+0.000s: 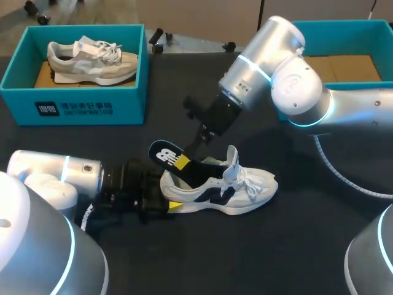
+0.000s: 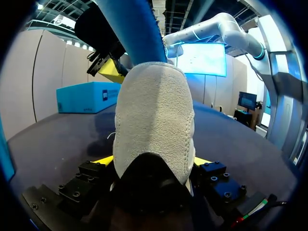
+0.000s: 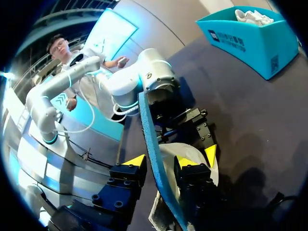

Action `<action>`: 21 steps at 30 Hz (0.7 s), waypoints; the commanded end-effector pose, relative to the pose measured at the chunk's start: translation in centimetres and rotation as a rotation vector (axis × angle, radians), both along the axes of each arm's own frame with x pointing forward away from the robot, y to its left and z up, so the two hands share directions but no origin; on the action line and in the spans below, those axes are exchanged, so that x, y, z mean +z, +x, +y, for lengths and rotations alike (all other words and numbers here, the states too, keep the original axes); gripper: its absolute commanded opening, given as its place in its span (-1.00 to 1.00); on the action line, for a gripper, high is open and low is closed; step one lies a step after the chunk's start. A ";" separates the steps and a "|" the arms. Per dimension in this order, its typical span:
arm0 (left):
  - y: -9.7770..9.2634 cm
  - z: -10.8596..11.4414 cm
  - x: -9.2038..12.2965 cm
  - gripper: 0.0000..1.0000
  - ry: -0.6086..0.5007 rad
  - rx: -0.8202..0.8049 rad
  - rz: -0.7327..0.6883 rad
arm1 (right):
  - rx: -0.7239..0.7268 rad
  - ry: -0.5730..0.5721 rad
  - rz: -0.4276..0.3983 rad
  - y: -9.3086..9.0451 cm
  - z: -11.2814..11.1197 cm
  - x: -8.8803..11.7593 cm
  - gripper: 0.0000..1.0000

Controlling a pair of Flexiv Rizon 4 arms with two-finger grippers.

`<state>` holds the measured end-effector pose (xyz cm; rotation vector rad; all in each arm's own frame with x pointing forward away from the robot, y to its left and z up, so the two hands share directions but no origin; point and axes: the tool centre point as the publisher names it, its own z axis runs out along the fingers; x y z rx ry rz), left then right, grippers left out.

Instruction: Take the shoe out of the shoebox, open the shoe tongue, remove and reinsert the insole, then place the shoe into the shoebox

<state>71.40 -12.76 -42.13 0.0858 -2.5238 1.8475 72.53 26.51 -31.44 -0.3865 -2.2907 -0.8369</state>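
- The table is a dark, matte, almost black top. Everything on it sits around the two tools or further out past them.
- Quick count: two arms, two tools, two shoes, two teal boxes, one insole.
- The left tool is clamped on the heel of the white shoe, with one yellow tip pressed against each side. The fingers are spread only as wide as the heel.
- That white shoe with black side panels is out on the table, sole down as far as I can tell. Its toe points straight away from the left tool, and the laces are loose.
- The right tool comes down from above, right next to the left tool and just over the heel. It's still closing on the insole, with a yellow tip beside each flat face.
- The insole is black on top and blue underneath. Its front end is down inside the shoe opening. Its heel end sticks up and out past the right tool, over the left tool.
- The shoebox is well beyond the left tool, at the far side of the table. It's open, with a beige shoe lying inside on the cardboard bottom.
- The second box is the same teal and sits well behind the right tool. It's partly hidden by that arm, and its brown cardboard floor is showing.
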 end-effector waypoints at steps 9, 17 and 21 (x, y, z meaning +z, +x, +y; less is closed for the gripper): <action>0.0 -0.1 0.0 -1.00 0.003 -0.001 0.001 | 0.018 0.034 -0.042 0.3 -0.1 0.2 -1.00; 0.0 -0.1 0.0 -1.00 0.003 -0.001 0.001 | -0.008 0.085 -0.136 1.1 0.3 2.5 -1.00; 0.0 -0.1 0.0 -1.00 0.003 -0.001 0.001 | -0.036 0.111 -0.208 2.0 0.9 4.2 -1.00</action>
